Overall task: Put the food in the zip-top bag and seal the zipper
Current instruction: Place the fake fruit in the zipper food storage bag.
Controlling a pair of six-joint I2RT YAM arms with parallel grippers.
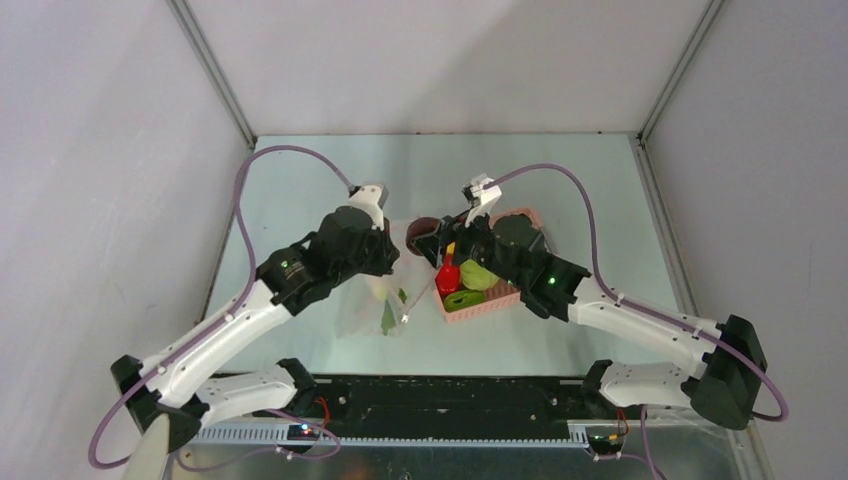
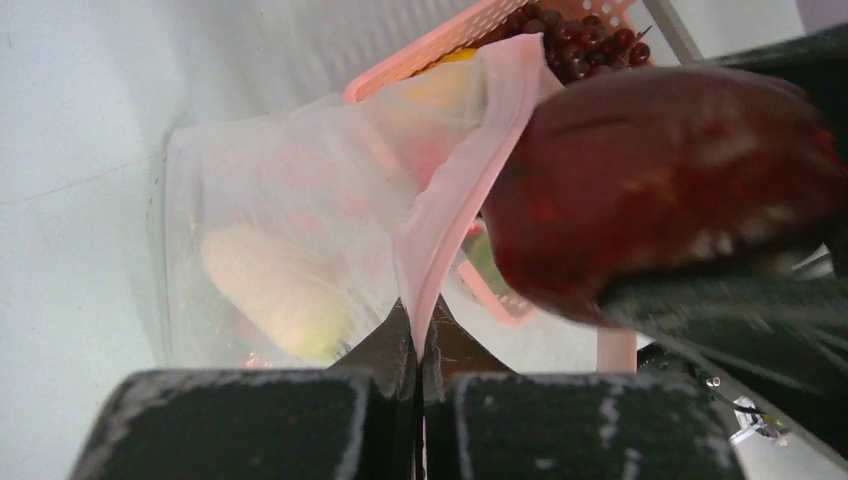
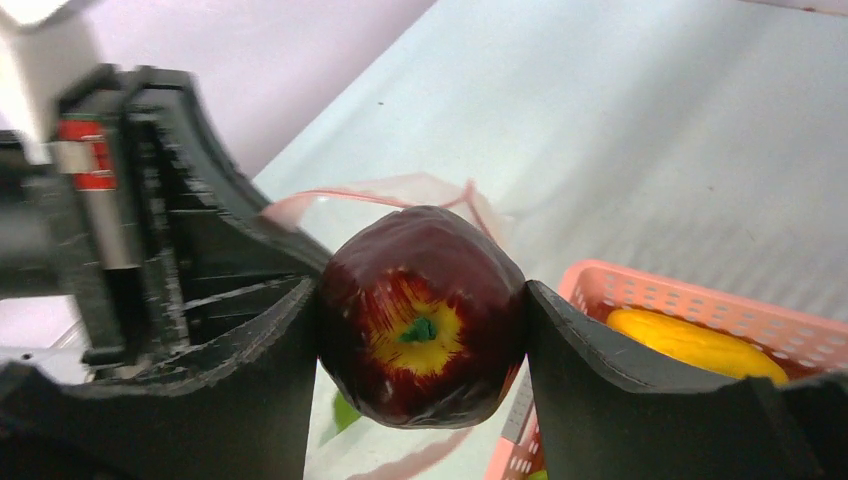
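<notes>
My left gripper (image 2: 422, 335) is shut on the pinkish zipper strip (image 2: 455, 185) of the clear zip-top bag (image 2: 270, 200) and holds its mouth up; in the top view the left gripper (image 1: 385, 240) is left of the basket. A white oblong piece (image 2: 270, 290) lies inside the bag. The bag (image 1: 375, 305) with a leafy green piece (image 1: 388, 318) shows in the top view. My right gripper (image 3: 420, 320) is shut on a dark maroon apple (image 3: 422, 315), held at the bag's mouth; the apple also shows in the left wrist view (image 2: 660, 180) and the top view (image 1: 425, 230).
A pink slatted basket (image 1: 500, 298) stands right of the bag with a red piece (image 1: 447, 272), lime-green pieces (image 1: 478, 275), a yellow piece (image 3: 695, 343) and dark grapes (image 2: 580, 35). Grey walls enclose the table on three sides.
</notes>
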